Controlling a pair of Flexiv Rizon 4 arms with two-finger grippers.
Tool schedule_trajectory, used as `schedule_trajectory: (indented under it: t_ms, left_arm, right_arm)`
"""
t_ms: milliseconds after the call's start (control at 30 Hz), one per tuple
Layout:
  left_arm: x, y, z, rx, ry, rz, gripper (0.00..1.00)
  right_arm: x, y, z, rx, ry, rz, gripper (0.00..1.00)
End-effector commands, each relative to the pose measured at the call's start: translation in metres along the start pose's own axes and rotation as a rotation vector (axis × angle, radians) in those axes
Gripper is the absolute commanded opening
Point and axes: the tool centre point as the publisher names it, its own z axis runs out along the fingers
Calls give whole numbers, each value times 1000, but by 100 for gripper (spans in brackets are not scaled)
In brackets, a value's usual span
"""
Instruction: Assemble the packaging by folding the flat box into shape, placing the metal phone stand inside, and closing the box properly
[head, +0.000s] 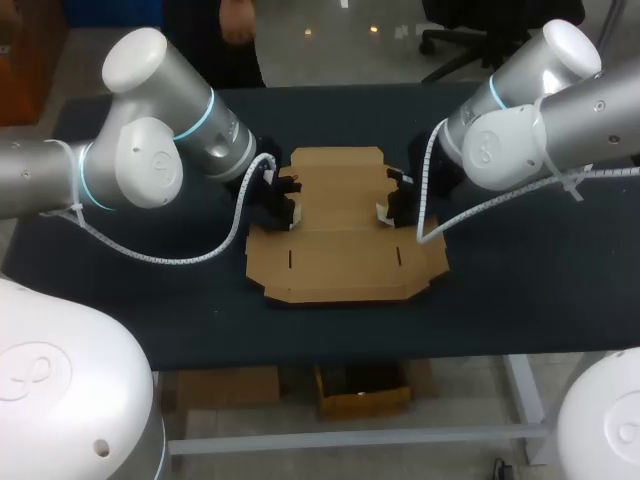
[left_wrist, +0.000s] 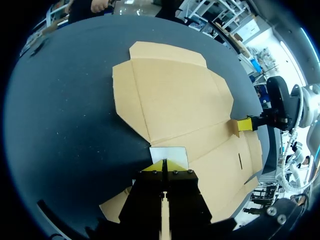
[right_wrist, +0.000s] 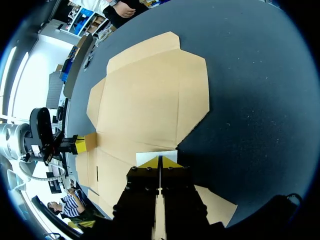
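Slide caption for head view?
Left end effector and right end effector at opposite side edges of the flat box on the table.

Flat cardboard box (head: 340, 235) lies on the dark table (head: 520, 300).

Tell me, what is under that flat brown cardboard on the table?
Only the dark table shows around the flat box. Anything directly beneath it is covered. The left gripper and right gripper pinch its side flaps.

flat box (head: 345, 240), left edge: tucked out of sight under the left gripper (head: 290, 210).
flat box, right edge: same story, hidden under the right gripper (head: 385, 210).
table (head: 520, 290), far right corner: covered by right arm (head: 540, 130).
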Motion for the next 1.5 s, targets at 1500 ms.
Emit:
schedule_trajectory:
  t_ms: [1500]
  left_arm:
    - [4,0,-10,-1,-82,-29,0]
  right_arm:
    - [-2,-4,-19,-21,-28,25,0]
